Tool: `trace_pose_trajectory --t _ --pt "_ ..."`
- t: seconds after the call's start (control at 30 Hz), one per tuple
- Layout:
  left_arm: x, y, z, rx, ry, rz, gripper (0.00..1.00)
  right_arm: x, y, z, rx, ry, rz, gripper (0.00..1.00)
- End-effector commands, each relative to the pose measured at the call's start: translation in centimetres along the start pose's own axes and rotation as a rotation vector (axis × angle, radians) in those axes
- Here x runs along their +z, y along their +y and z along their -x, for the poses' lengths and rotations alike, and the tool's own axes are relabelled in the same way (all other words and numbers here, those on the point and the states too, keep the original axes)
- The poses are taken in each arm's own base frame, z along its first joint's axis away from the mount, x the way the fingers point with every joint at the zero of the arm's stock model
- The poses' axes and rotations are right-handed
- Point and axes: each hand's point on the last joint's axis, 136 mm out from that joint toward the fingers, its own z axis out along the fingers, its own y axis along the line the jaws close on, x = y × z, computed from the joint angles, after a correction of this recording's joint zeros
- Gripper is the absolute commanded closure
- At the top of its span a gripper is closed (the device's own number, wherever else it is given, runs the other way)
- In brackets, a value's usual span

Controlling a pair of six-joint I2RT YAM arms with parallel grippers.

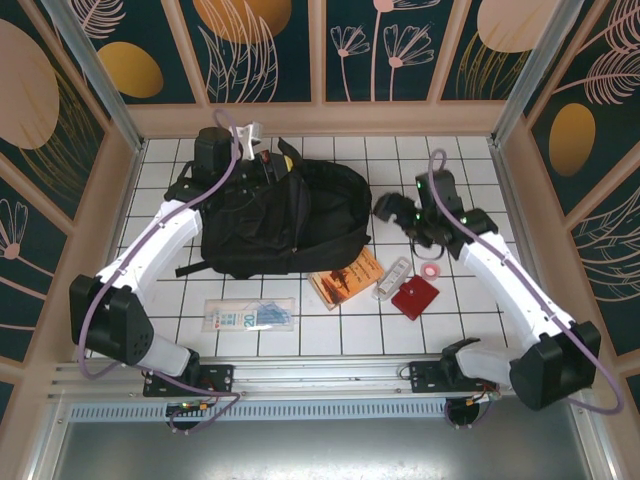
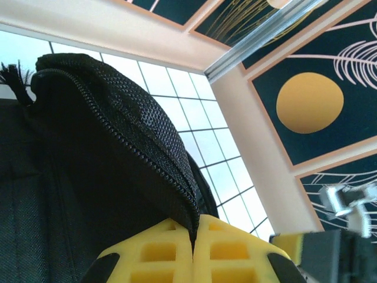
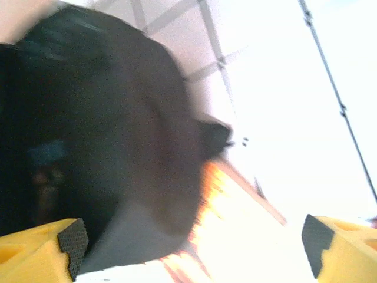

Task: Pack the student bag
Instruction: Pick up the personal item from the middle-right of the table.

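Observation:
The student bag [image 1: 285,220], a large black backpack, lies on the white tiled table left of centre. My left gripper [image 1: 275,165] is at the bag's far top edge. In the left wrist view its yellow fingers [image 2: 235,253] are shut on the bag's zipper edge [image 2: 147,147], which is lifted. My right gripper [image 1: 396,208] hovers just right of the bag, apart from it. In the blurred right wrist view this gripper [image 3: 191,244] is open with nothing between its fingers, and the bag [image 3: 106,141] lies ahead to the left.
An orange book [image 1: 345,277], a clear case [image 1: 392,278], a red flat item [image 1: 414,297] and a small pink roll [image 1: 432,271] lie right of the bag's near side. A clear packet [image 1: 250,315] lies near the front edge. Walls surround the table.

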Motion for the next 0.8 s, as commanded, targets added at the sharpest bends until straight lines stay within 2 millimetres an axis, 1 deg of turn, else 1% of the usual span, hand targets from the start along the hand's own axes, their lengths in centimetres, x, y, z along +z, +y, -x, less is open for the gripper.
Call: trace_pose_trajectory --t 0.0,0.1,0.17,0.23,0.27,0.33,0.37,0.47,0.53,0.67,0.77 --pt "-1.4 -1.6 2.3 0.079 -0.112 -0.025 1.00 -0.6 -4.5 -1.4 0.062 -0.015 -0.062 0.01" --pt "-1.4 -1.4 2.1 0.078 -0.108 -0.027 1.00 -1.1 -7.3 -1.5 0.154 -0.045 -0.053 0.01" --pt "-1.4 -1.4 2.0 0.078 -0.108 -0.027 1.00 -0.6 -9.1 -1.9 0.188 -0.025 -0.095 0.01" --pt "-1.4 -1.3 1.8 0.075 -0.106 -0.027 1.00 0.5 -10.8 -3.0 0.207 0.033 -0.158 0.01" --pt "-1.4 -1.3 1.7 0.073 -0.104 -0.029 1.00 0.9 -11.7 -3.5 0.216 0.058 -0.206 0.05" --pt "-1.4 -1.1 1.5 0.071 -0.102 -0.028 1.00 1.5 -14.0 -4.0 0.238 0.090 -0.335 0.20" --pt "-1.5 -1.1 1.5 0.073 -0.105 -0.027 1.00 1.6 -15.2 -4.2 0.256 0.102 -0.408 0.23" --pt "-1.5 -1.2 1.5 0.077 -0.106 -0.028 1.00 2.6 -16.7 -4.6 0.261 0.165 -0.507 0.23" --pt "-1.7 -1.3 1.6 0.079 -0.111 -0.029 1.00 3.1 -17.6 -5.0 0.262 0.211 -0.580 0.20" --pt "-1.8 -1.4 1.5 0.082 -0.112 -0.033 1.00 4.3 -18.4 -5.4 0.233 0.274 -0.629 0.09" --pt "-1.9 -1.5 1.5 0.085 -0.112 -0.037 1.00 5.0 -18.1 -4.7 0.220 0.274 -0.617 0.05"
